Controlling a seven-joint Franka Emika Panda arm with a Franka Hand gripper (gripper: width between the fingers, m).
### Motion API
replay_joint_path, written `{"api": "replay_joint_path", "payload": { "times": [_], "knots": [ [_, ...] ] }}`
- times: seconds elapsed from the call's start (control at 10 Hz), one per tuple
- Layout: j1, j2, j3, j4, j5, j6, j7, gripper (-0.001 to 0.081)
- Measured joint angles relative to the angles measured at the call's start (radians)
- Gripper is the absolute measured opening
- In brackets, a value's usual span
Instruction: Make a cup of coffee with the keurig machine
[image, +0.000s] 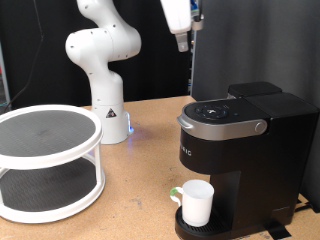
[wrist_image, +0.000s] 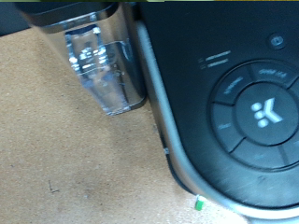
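White two-tier stand (image: 50, 160) sits at the exterior view's left; the cup (image: 196, 203) stands on the keurig machine (image: 240, 150) drip tray. High above its lid hangs the gripper (image: 181, 42), holding nothing; I cannot tell its spread.

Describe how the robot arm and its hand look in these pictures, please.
The arm is glossy white, built of rounded, bulbous segments on a conical base with a small blue light. The hand is white, with a dark part beside it; the wrist view shows the keurig machine's translucent, clear plastic water tank. A dark cable is visible behind the stand.
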Motion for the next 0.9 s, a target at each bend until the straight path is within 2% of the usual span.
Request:
{"api": "replay_joint_path", "payload": {
  "times": [0.2,0.4,0.6,0.8,0.9],
  "knots": [
    [0.000,0.077,0.009,0.069,-0.001,0.004,0.030,0.0805],
    [0.000,0.156,0.011,0.142,0.014,-0.001,0.103,0.0805],
    [0.000,0.151,0.011,0.134,0.000,0.009,0.029,0.0805],
    [0.001,0.152,0.021,0.131,-0.060,0.014,-0.071,0.0805],
    [0.001,0.153,0.030,0.127,-0.083,0.045,-0.080,0.0805]
  ]
}}
